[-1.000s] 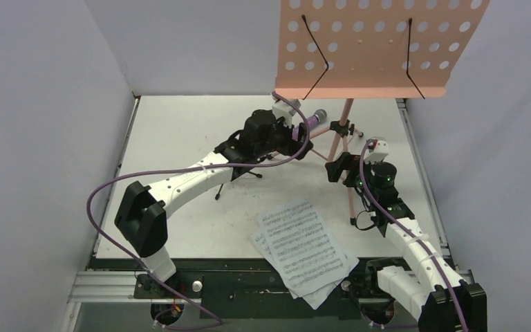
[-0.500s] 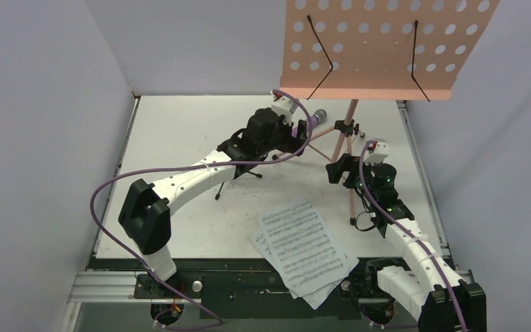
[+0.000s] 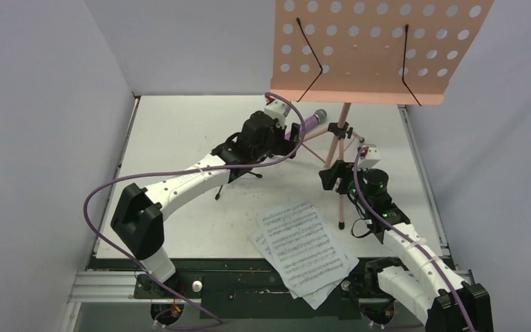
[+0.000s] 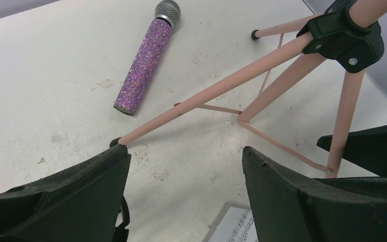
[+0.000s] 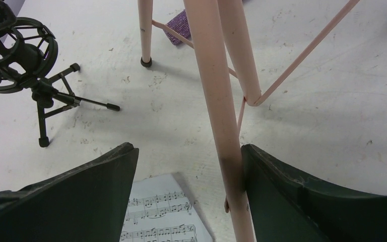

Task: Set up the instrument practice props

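Right pincer (image 5: 187,148) stands wide open around the near leg (image 5: 220,101) of the stand (image 3: 366,48). The leg runs through the gap and lies against one finger, with clear space to the other. Nothing is clamped. Left pincer (image 4: 184,151) is also wide open and holds nothing. It hovers well above the table (image 3: 173,124), with the foot of another stand leg down beyond one fingertip.

Locations:
- The stand is upright on three legs at the far right of the table, its perforated desk bare.
- The pages (image 3: 303,249) lie in a loose stack at the near edge, between my arm bases.
- The microphone (image 4: 143,65) lies flat beyond the left pincer, near the stand legs but apart from them.
- The mic stand (image 5: 35,60) is upright on its tripod, left of the stand, its clip empty.

Step in hand, as I judge it: placing the stand. Pages and microphone are not yet set up.

Next move: I close the right pincer squarely on the leg before shifting it. I move slowly, because the stand looks top-heavy and likely to tip. I hold the left pincer clear of the far foot, or use it as a stop. After that, the pages go onto the desk and the microphone into the clip.
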